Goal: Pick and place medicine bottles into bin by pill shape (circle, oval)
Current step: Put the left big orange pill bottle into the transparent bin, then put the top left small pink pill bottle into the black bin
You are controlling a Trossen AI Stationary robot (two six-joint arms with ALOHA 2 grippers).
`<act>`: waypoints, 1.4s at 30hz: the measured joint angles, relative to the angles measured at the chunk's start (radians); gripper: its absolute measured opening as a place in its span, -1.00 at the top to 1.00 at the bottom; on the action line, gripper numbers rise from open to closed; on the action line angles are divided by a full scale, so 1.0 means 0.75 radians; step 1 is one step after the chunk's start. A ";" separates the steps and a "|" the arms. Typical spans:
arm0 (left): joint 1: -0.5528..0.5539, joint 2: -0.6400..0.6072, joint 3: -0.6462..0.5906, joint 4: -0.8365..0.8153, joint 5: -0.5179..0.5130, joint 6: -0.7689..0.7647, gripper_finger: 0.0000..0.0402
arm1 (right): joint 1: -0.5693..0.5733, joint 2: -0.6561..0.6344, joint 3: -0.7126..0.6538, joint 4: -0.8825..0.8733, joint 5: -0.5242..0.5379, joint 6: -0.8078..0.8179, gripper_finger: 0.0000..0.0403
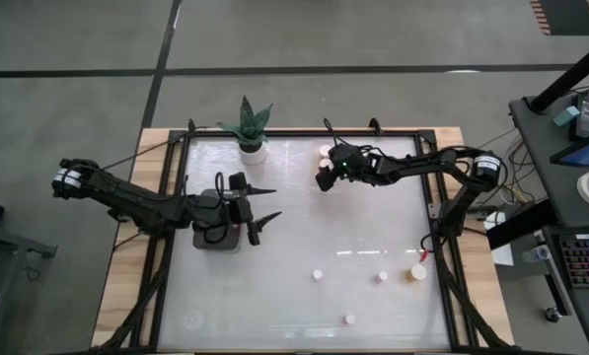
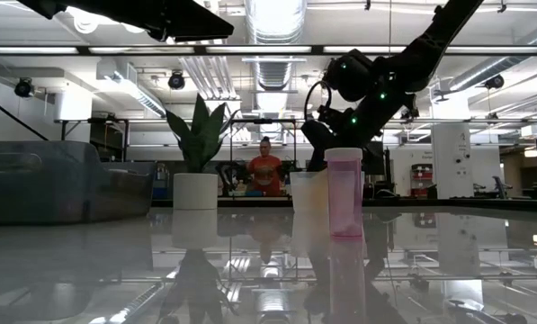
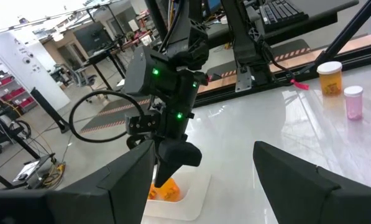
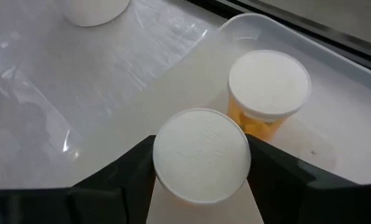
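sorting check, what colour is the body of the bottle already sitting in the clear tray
Orange, under a white cap: the bottle in the clear tray, best in the right wrist view.

This is a robotics lab in an open industrial hall. Exposed ducts [image 2: 272, 67] and strip lights run overhead, the floor [image 1: 274, 39] is bare concrete, and shelving racks [image 3: 5, 87] line the walls. A person in an orange top [image 2: 265, 171] works at a far bench, and a keyboard [image 1: 582, 258] sits beside the worktop [image 1: 304, 256].
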 joint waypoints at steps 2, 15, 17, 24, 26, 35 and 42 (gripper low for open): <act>0.000 0.000 0.000 0.000 0.000 0.000 -0.28 | 0.000 0.000 0.000 -0.001 0.000 -0.001 -0.12; 0.000 0.000 0.000 0.000 0.000 0.000 -0.28 | 0.000 -0.068 0.000 -0.049 -0.003 -0.011 -0.52; 0.000 0.000 0.000 0.000 0.001 0.000 -0.28 | 0.001 -0.106 0.000 -0.083 -0.003 -0.003 -0.53; 0.000 0.000 0.000 0.010 0.001 0.000 -0.28 | 0.057 -0.279 0.000 -0.218 -0.005 -0.002 -0.47; 0.000 0.000 0.000 0.010 0.001 0.000 -0.28 | 0.092 -0.329 0.000 -0.247 -0.005 -0.014 -0.45; 0.000 0.000 0.000 0.010 0.001 -0.001 -0.28 | 0.345 -0.529 -0.051 -0.240 0.006 -0.050 -0.37; 0.000 0.001 0.000 0.032 0.001 -0.002 -0.28 | 0.570 -0.590 -0.093 -0.236 0.104 -0.098 -0.37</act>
